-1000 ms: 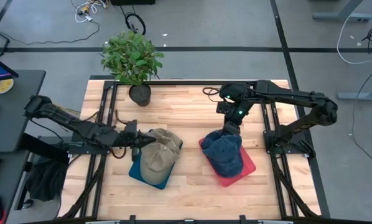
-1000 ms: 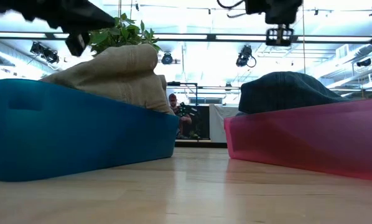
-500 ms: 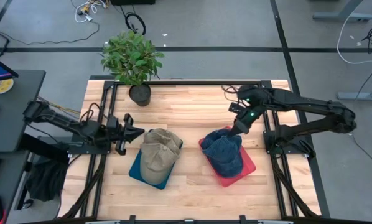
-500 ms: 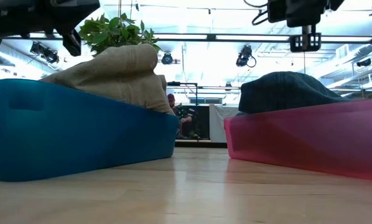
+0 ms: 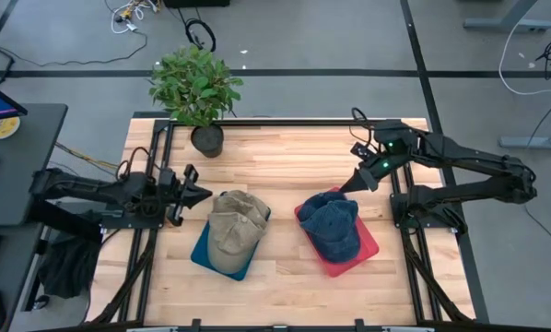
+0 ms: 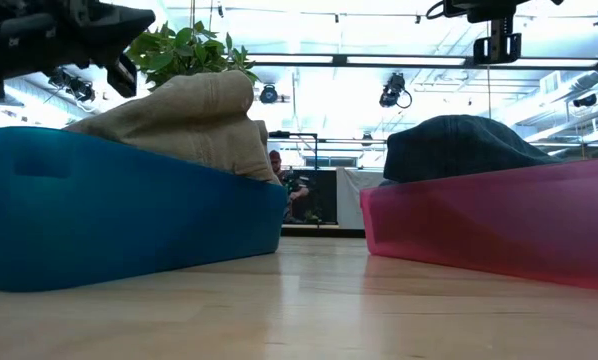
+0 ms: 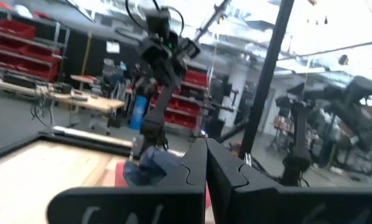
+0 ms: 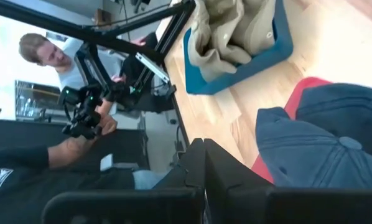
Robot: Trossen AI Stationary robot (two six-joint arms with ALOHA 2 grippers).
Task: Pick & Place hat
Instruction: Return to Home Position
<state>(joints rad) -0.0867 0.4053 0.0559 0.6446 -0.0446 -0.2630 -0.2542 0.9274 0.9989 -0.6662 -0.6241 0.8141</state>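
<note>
On the left, our left gripper [image 5: 202,194] hangs just beside the blue bin [image 5: 202,254], at about ten o'clock from it. Its two fingers are pressed together on nothing, and the left wrist view shows them closed tip to tip. The brown cap [image 5: 231,231] lies heaped in that bin and rises above its wall in the low view.

Right of it, at three o'clock, the blue cap [image 5: 334,224] sits domed in the red bin [image 5: 369,251], and the two bins stand apart. Our right gripper [image 5: 346,188] hangs above the red bin's one o'clock corner, clear of the cap. Its fingers are also pressed together and empty.

We judge both caps to be light, soft cloth that will sag and fold under a pinch rather than slip or break. If either needed lifting again, we would take it by the brim, which looks like the stiffest part. A gathered fold of the crown would be our second choice, since a shallow nip on loose fabric may pull free.
</note>
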